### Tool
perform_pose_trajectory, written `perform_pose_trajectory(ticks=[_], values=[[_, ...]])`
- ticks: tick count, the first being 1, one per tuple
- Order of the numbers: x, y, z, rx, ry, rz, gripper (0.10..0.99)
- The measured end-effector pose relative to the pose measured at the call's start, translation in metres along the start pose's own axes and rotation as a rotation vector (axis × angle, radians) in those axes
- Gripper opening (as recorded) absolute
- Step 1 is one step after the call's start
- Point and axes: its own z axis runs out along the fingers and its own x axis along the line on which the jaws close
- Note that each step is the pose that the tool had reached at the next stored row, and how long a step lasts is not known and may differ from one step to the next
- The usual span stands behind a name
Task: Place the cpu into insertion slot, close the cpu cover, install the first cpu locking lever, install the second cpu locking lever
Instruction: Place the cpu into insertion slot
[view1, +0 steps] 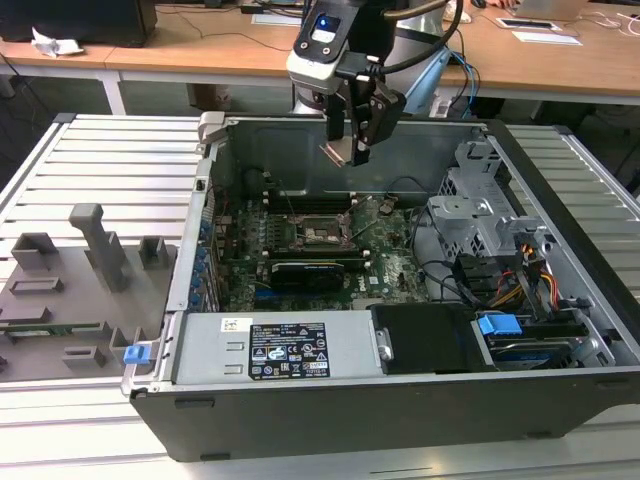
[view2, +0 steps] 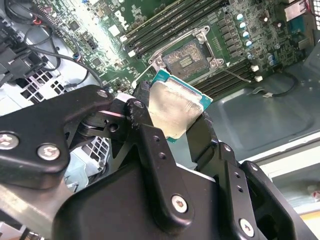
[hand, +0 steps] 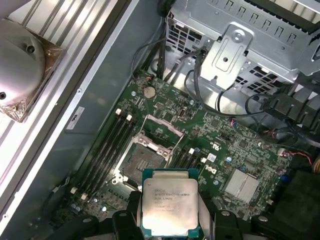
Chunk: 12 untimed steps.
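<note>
My gripper (view1: 352, 148) hangs above the open computer case, shut on the cpu (view1: 337, 152) by two opposite edges. In both wrist views the cpu (hand: 169, 207) (view2: 172, 107) shows its silvery top and green rim between the black fingers (view2: 145, 117). The insertion slot (hand: 141, 159) (view2: 186, 58) (view1: 322, 231) lies bare on the green board, below the chip and apart from it. The cpu cover (hand: 163, 127) stands swung up at the slot's edge toward the drive cage. A thin lever (view2: 236, 76) sticks out beside the socket.
Memory slots (hand: 102, 150) flank the socket. A metal drive cage (view1: 480, 200) with cables (view1: 520, 280) fills the exterior view's right of the case. A power supply (view1: 280, 345) lies along the near wall. A grey fixture plate (view1: 80, 270) sits outside, on the left.
</note>
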Motion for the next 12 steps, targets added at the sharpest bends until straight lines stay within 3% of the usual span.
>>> perform_pose_trajectory(ticks=[12], values=[[0.0002,-0.0004,0.0006,-0.001,-0.0050,0.061,0.537]])
